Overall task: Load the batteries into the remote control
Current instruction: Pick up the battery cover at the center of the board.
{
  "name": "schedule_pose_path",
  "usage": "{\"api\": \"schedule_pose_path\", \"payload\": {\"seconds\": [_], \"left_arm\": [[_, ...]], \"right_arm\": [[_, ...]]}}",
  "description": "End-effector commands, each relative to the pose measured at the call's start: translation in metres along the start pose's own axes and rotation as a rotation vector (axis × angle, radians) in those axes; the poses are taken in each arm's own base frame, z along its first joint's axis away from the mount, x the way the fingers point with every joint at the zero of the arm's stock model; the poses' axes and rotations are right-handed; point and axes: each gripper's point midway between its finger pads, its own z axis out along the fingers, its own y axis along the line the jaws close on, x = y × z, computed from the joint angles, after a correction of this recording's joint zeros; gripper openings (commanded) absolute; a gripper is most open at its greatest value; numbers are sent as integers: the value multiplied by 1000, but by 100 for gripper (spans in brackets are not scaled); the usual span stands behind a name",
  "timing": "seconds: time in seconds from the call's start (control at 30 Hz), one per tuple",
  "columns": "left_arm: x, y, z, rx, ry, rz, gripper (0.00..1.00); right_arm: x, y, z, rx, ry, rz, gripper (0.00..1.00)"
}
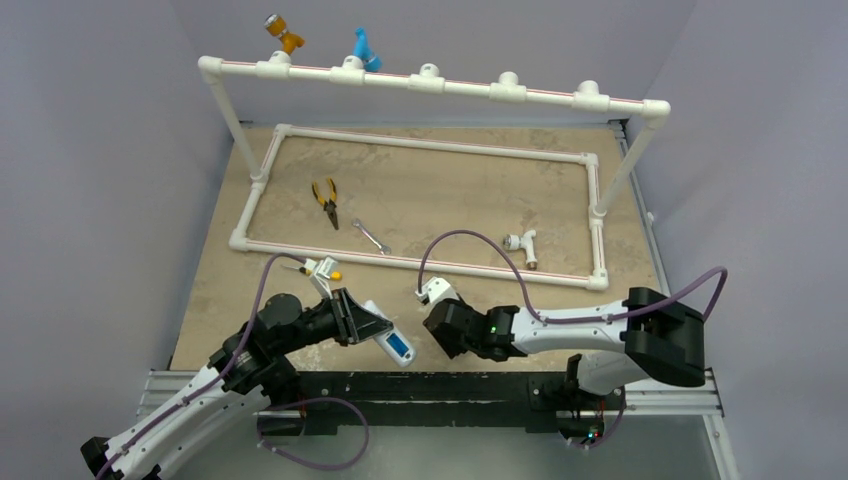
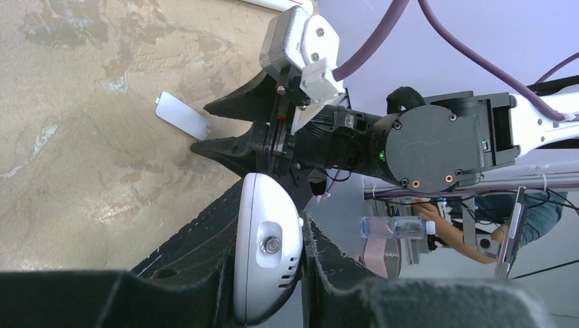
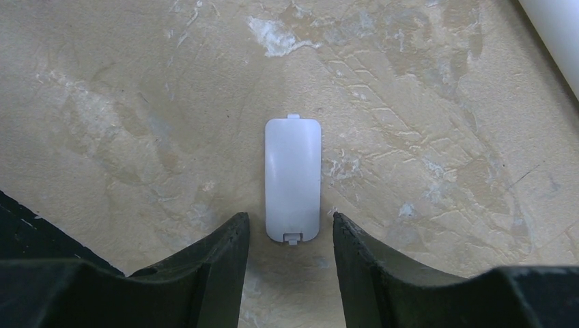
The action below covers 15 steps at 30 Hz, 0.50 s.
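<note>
My left gripper (image 1: 372,325) is shut on the white remote control (image 1: 392,342) and holds it by its sides well above the table's near edge, with the bluish display end sticking out. In the left wrist view the remote's rounded end (image 2: 267,253) sits clamped between the fingers of my left gripper (image 2: 272,229). My right gripper (image 1: 436,322) is open and points down at a small white battery cover (image 3: 292,179), which lies flat on the table just beyond the tips of the right gripper (image 3: 290,222). The cover also shows in the left wrist view (image 2: 181,115). The batteries are out of view.
A white pipe frame (image 1: 420,265) lies on the table behind both grippers. Inside it are yellow-handled pliers (image 1: 326,200), a wrench (image 1: 371,236) and a white pipe fitting (image 1: 522,245). A yellow-handled screwdriver (image 1: 335,273) lies by the left wrist. A raised pipe rail (image 1: 430,82) stands at the back.
</note>
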Motion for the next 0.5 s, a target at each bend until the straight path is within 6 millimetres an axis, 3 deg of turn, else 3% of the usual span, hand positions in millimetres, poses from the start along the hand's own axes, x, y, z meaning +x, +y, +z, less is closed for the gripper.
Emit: {"api": "schedule_pose_path", "payload": {"seconds": [0.0,0.47], "left_arm": [[-13,-32,-4,105,-37,22,0],[-14,-33,-5,110,-42,18,0]], "right_arm": [[-15,4,2,12,-26,11,46],[5,5,12,28,58,19,44]]}}
